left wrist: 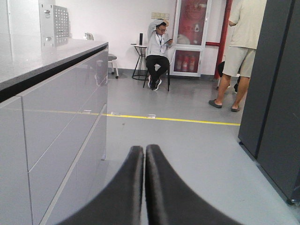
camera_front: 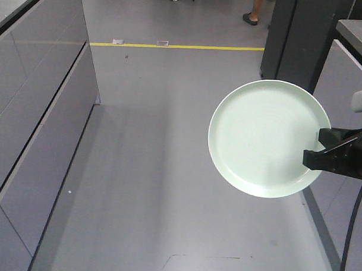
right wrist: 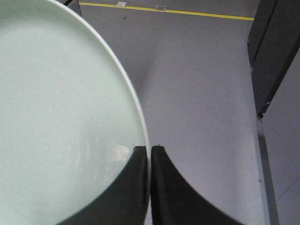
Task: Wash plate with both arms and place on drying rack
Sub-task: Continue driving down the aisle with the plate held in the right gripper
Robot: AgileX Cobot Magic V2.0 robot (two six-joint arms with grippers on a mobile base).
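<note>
The pale mint-green plate [camera_front: 264, 137] hangs in the air over the grey floor, its face towards the front camera. My right gripper [camera_front: 316, 151] is shut on the plate's right rim. In the right wrist view the plate [right wrist: 61, 112] fills the left half and its rim runs between the two black fingers of my right gripper [right wrist: 150, 149]. My left gripper [left wrist: 144, 149] is shut and empty, pointing down the aisle; it does not show in the front view. The drying rack is out of view.
Grey cabinet fronts [camera_front: 33, 118] line the left side under a countertop [left wrist: 42, 56]. Dark tall cabinets [camera_front: 303, 38] stand at the right. A yellow floor line [camera_front: 172, 46] crosses the aisle. A seated person [left wrist: 158, 49] and a standing person [left wrist: 239, 51] are beyond it.
</note>
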